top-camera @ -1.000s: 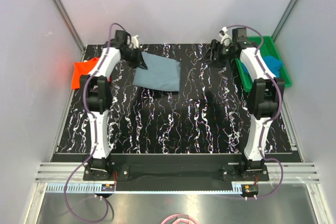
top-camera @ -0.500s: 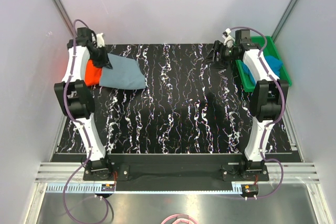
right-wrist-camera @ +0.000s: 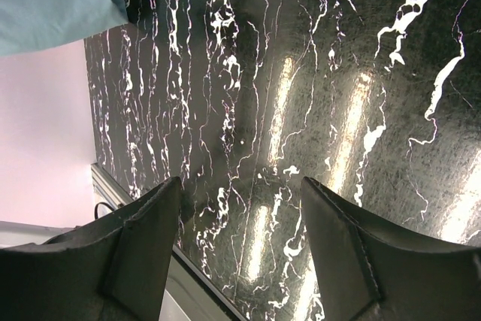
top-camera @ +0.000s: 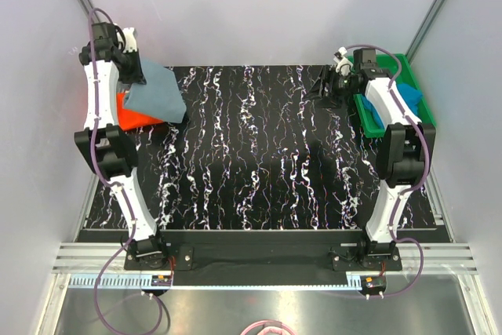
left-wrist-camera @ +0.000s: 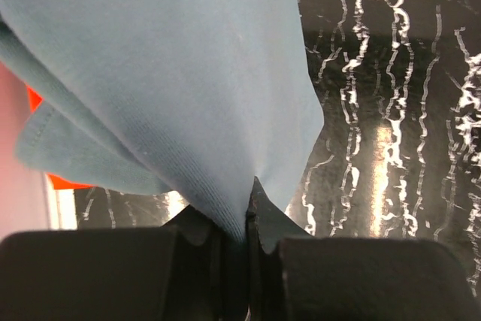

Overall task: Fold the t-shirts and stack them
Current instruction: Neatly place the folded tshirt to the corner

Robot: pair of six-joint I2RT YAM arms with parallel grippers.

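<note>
Bright, sharp, glare streaks on table (right-wrist-camera: 353, 148)

Runs black with white marbled veins across the table (top-camera: 267, 162). Shows a plain grey-blue t-shirt (top-camera: 157, 93) and an orange-red t-shirt (top-camera: 133, 118) at the table's far-left corner. Shows a green tray (top-camera: 400, 58) with a bright blue t-shirt (top-camera: 409, 98) at the table's far-right corner.

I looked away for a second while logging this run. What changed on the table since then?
The left gripper, shut on the grey-blue shirt, carried it leftward and now holds it over the orange-red shirt. The right gripper stayed open beside the green tray, with the bright blue shirt inside.
</note>
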